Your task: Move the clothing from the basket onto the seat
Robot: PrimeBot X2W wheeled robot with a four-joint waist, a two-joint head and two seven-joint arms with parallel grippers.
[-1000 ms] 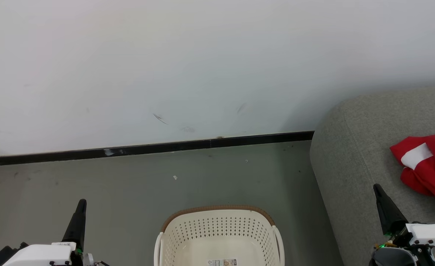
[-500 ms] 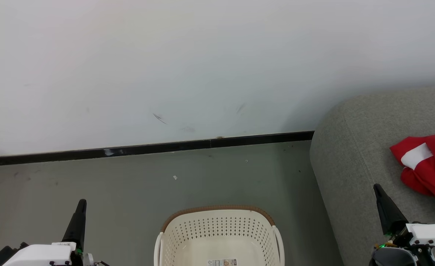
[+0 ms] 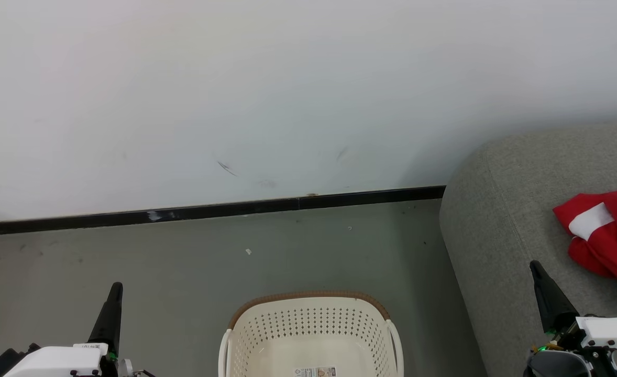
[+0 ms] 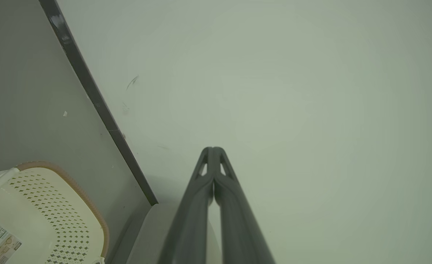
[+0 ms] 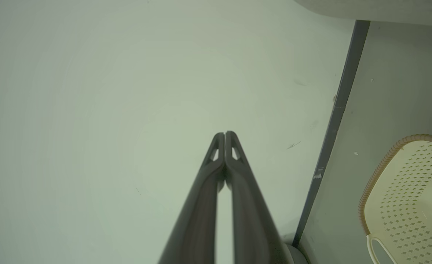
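clothing (image 3: 609, 238) lies on seat (image 3: 497, 230).

The floor (image 3: 183, 256) lies bare beside the basket (image 3: 308, 296); the seat (image 3: 502, 220) bounds its right.

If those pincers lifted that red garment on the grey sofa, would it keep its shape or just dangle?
Probably dangle: the clothing lies crumpled in soft folds on the seat, so it looks floppy. It seems thin, so likely light for its size. Pushed, it would likely bunch up on the woven fabric rather than slide.
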